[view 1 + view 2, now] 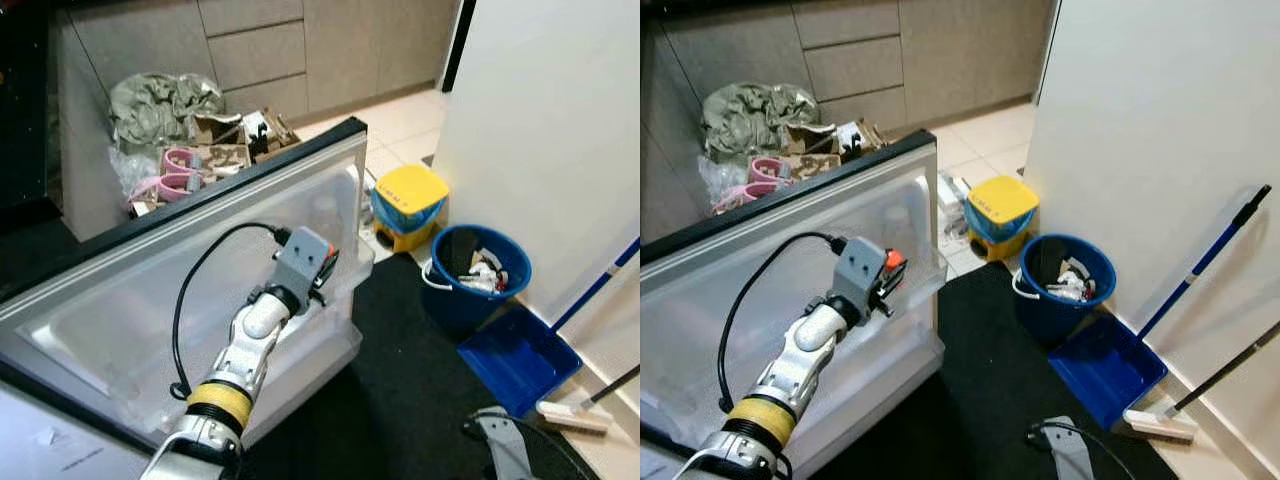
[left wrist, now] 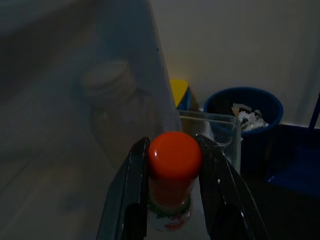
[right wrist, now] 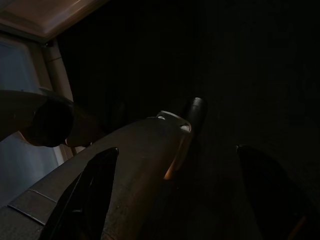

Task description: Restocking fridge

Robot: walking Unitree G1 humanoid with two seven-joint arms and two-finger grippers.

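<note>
The left end effector (image 2: 172, 192) is closed on a small bottle with an orange cap (image 2: 174, 156), holding it at the clear shelf of the open fridge door (image 1: 200, 300). The right end effector (image 3: 175, 200) hangs low with fingers apart, holding nothing.

Grey cabinets (image 1: 255, 45), pale tiled floor (image 1: 405, 125), white wall (image 1: 545, 130), seemingly a black mat (image 1: 410, 390).
</note>
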